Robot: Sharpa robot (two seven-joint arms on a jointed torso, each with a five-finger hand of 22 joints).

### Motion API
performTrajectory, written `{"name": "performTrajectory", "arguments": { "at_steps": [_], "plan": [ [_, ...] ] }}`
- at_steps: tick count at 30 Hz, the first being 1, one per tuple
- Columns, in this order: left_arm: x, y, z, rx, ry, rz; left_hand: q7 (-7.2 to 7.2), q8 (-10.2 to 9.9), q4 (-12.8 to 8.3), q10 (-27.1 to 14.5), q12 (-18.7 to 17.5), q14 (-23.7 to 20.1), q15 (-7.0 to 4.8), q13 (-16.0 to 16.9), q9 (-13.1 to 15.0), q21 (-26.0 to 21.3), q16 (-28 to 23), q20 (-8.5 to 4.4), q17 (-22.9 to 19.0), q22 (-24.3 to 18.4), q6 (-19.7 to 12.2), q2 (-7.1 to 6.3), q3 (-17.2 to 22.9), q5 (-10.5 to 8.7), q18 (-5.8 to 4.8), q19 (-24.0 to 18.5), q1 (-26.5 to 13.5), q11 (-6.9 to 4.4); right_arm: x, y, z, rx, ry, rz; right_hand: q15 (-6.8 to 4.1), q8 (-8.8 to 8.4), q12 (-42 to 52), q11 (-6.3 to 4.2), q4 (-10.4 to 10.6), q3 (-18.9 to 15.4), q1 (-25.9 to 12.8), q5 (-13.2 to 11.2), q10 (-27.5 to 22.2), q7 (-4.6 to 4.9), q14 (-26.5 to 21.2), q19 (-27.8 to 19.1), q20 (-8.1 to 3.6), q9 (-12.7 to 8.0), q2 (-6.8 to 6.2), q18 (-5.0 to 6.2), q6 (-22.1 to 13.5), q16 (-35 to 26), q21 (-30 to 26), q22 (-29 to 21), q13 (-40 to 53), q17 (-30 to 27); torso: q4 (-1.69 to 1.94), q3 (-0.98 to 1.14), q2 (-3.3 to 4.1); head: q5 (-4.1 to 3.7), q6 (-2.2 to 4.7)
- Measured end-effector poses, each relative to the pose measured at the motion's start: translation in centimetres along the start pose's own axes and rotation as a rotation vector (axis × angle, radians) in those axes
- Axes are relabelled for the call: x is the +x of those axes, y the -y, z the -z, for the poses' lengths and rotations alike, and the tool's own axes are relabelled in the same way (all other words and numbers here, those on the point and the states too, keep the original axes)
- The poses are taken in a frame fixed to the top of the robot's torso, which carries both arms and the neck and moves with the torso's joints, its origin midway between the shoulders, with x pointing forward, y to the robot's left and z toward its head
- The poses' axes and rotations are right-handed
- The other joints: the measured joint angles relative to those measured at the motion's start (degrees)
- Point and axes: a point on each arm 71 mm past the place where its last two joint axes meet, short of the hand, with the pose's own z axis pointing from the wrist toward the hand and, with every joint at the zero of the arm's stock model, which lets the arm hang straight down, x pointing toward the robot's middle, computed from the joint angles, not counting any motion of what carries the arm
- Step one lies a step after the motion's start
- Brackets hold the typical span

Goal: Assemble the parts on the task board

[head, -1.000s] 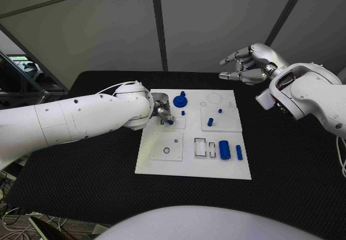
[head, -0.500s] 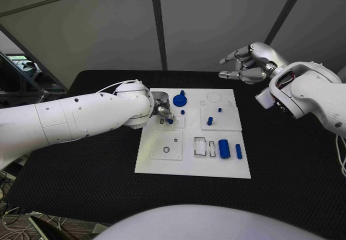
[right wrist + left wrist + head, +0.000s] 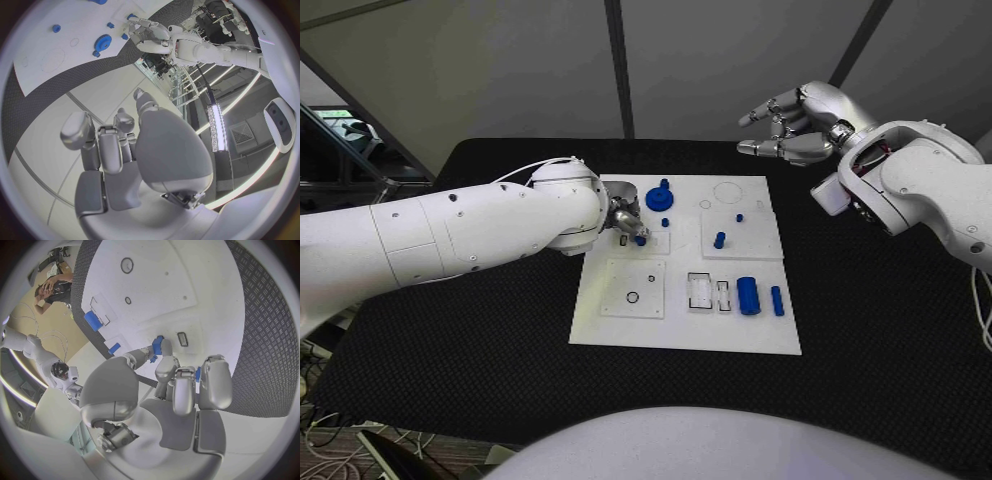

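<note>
Blue peg (image 3: 640, 240): pinched by left hand (image 3: 626, 222) over board (image 3: 687, 335) far-left slot, unseated
Right hand (image 3: 790, 125): empty, fingers loosely curled
Left: loose cylinders (image 3: 749, 297)

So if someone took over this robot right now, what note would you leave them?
Left hand: pinching a small blue part over the task board's upper-left area.
Right hand: raised beyond the board's far right corner, fingers curled, holding nothing.
On the board: blue gear and three small pegs at the far half, a thick cylinder and slim bar lying near the right edge.
Left: seat the pinched part; several slots look unfilled.
</note>
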Motion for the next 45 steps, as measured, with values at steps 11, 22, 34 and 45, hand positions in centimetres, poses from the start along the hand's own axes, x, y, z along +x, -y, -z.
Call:
{"name": "performTrajectory", "arguments": {
  "at_steps": [11,22,34,45],
  "plan": [
    [0.02,0.0,-0.04,-0.001,-0.002,-0.001,-0.1,0.2,-2.0,0.5,0.2,-0.1,-0.48,0.3,-0.1,0.2,0.0,-0.56,0.0,0.0,0.5,0.29,1.0,2.66,0.0,0.6,0.7,-0.43,0.0,0.0,0.0,0.0,0.0,0.001,0.0,0.0,0.0,0.0,0.0,0.0,0.0,0.0,0.0,0.0,0.0,0.0,0.0,0.0,0.0,0.0,0.0,0.0,0.0,0.0,0.0,0.0,0.03,-0.02,0.0,0.04,-0.05],
    [0.09,0.14,-0.01,0.003,0.002,-0.011,0.0,0.9,-2.6,0.8,0.2,-0.1,-0.46,0.0,0.5,0.6,0.0,-0.51,0.0,0.0,0.6,-1.03,0.4,10.88,-0.01,0.9,2.2,-0.21,0.02,0.0,-0.02,0.0,-0.001,0.001,0.0,-0.01,0.0,0.0,0.0,0.0,0.0,0.0,0.0,0.0,0.0,0.0,0.0,0.0,0.0,0.0,0.0,0.0,0.0,0.0,0.0,0.0,0.07,-0.02,0.0,0.04,-0.17],
    [0.14,0.24,0.07,0.006,0.012,-0.024,0.09,0.9,-2.6,0.8,0.0,-0.1,-0.43,-0.2,0.5,0.8,0.0,-0.61,0.0,0.0,0.2,-1.17,0.4,11.2,-0.01,1.0,2.3,-0.17,0.02,0.0,-0.02,-0.001,-0.001,0.001,0.0,-0.01,0.0,0.0,0.0,0.0,0.0,0.0,0.0,0.0,0.0,0.0,0.0,0.0,0.0,0.0,0.0,0.0,0.0,0.0,0.0,0.0,0.07,-0.02,0.0,0.11,-0.26],
    [0.16,0.33,0.06,0.008,0.014,-0.029,0.07,1.3,-3.0,1.2,0.0,0.0,-0.35,0.3,0.6,1.1,0.0,-0.6,0.0,0.0,0.3,-0.6,0.0,11.2,0.0,1.4,1.8,0.0,0.04,0.01,-0.05,0.0,-0.002,0.001,0.0,-0.02,0.0,0.0,0.0,0.0,0.0,0.0,0.0,0.0,0.0,0.0,0.0,0.0,0.0,0.0,0.0,0.0,0.0,0.0,0.0,0.0,0.07,-0.02,0.0,0.2,-0.35]
  ]
}}
